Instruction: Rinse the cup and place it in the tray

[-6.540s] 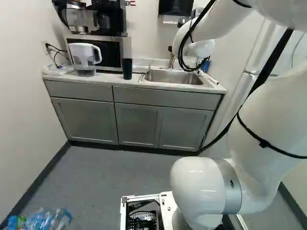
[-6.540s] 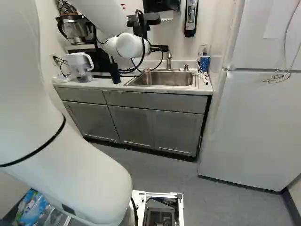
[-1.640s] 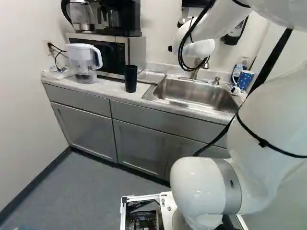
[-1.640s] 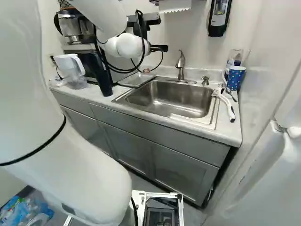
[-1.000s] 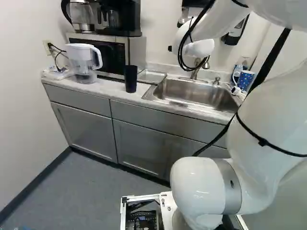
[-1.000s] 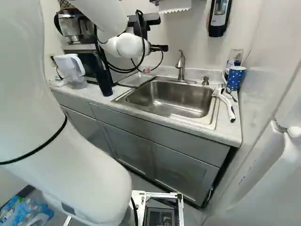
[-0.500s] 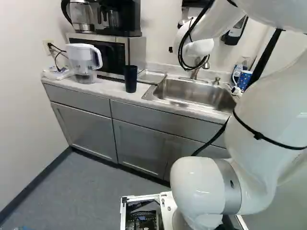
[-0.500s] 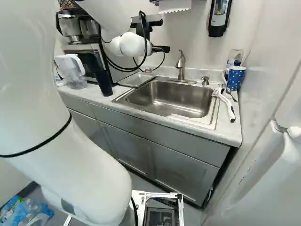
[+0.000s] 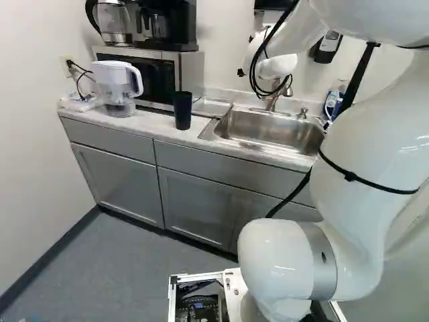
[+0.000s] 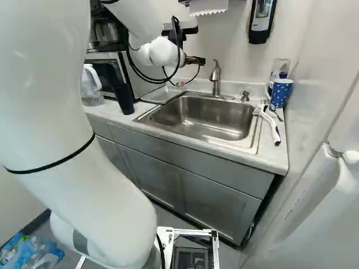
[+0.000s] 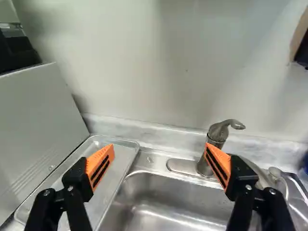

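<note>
In the right base view my gripper shows only in part beyond the wrist, above the counter near the faucet. The wrist view has the gripper wide open, nothing between its fingers, facing the wall over the tray and sink. A dark tumbler stands upright on the counter left of the sink. The blue dotted mug is in the counter's back right corner. An empty metal tray lies between the microwave and the sink. Which of the two is the cup, I cannot tell.
The faucet rises behind the sink, just ahead of one finger. A white brush lies right of the basin. The water pitcher and microwave stand at the left. A soap dispenser hangs on the wall.
The base has moved closer to the counter since the oldest frames. In the last half second the arm has swung, its wrist shifting right in the right base view; its upper part now covers the mug in the left base view.
</note>
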Robot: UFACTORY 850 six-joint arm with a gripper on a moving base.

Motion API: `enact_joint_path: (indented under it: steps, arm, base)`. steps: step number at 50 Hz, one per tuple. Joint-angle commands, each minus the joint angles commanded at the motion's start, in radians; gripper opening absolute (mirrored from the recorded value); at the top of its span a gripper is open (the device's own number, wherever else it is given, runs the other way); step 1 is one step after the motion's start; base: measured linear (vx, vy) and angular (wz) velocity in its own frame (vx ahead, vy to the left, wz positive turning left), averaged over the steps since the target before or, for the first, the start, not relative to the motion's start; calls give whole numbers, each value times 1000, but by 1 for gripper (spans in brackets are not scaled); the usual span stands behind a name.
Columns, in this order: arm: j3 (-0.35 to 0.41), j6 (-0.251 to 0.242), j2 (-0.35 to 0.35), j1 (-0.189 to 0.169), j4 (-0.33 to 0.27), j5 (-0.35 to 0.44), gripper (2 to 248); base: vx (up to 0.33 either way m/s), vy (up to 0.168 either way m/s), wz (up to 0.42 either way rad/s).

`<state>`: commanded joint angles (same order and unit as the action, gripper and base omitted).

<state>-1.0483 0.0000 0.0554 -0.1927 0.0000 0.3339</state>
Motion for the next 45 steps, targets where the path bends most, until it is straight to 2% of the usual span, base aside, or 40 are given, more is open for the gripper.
enact_joint_path:
  steps: [12,45]
  arm:
    - [-38,0,37,-10,0,-24,247]
    - [-115,0,109,-43,0,-24,247]
  base:
    - [0,0,0]
    - [0,0,0]
